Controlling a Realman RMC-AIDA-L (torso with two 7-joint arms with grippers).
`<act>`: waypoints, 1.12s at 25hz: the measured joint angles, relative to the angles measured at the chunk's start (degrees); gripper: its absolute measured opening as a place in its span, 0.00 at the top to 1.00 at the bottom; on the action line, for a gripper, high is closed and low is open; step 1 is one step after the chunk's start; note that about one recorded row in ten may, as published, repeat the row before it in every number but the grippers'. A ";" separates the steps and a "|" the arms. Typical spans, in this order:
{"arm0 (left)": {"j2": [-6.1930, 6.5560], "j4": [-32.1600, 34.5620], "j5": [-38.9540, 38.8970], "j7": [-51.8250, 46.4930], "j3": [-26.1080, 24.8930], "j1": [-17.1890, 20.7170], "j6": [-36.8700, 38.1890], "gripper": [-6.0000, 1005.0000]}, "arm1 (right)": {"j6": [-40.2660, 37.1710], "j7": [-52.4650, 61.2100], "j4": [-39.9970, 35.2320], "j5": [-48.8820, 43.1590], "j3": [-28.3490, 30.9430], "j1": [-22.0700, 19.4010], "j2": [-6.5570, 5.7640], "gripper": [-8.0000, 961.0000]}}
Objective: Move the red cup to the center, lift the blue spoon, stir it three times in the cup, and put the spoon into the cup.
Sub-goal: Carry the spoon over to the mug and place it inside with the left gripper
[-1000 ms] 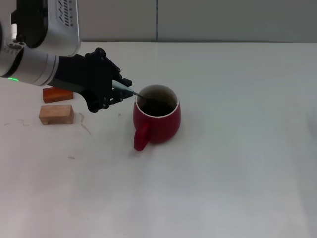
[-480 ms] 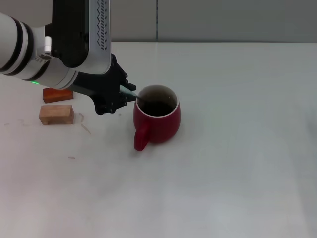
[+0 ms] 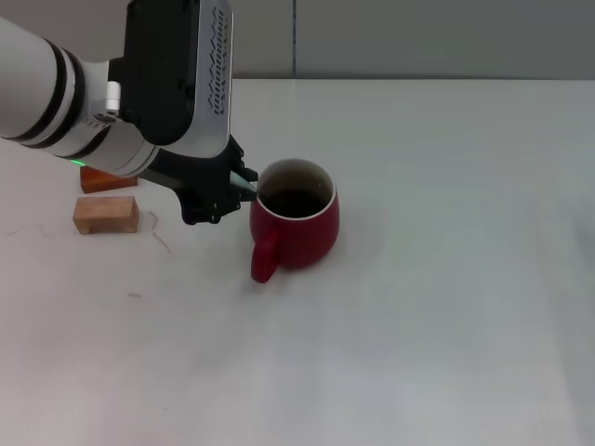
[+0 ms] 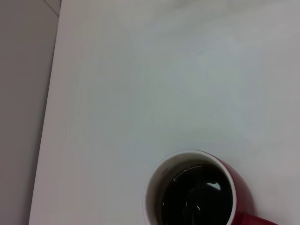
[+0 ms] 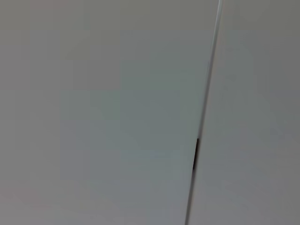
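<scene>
Head view: left gripper [image 3: 244, 182] has crept right up to the cup [image 3: 296, 228] rim mid-worktop, jaws pinching the spoon [image 3: 247, 177]; bowl's now hidden, so stirring or drop-in looks close; right arm's out of sight.

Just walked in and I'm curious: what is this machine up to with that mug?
The left arm's pincer is at the rim of the red cup, pinching a pale blue spoon whose far end dips toward the cup's dark inside. Two small blocks lie off to its left. The right arm is not in sight.
</scene>
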 joint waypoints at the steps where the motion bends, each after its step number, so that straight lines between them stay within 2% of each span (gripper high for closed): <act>1: 0.00 0.00 0.00 0.00 0.00 0.00 0.00 0.85 | 0.00 0.00 0.00 0.00 0.00 0.00 0.00 0.37; 13: -0.10 0.83 -3.47 0.08 1.48 0.02 0.98 0.85 | 0.00 0.00 -0.05 -0.15 -0.09 0.10 -0.07 0.38; 28: -0.17 -1.37 -3.88 0.08 5.84 0.45 -8.40 0.85 | 0.08 0.00 0.01 -0.31 -0.17 0.03 -0.09 0.38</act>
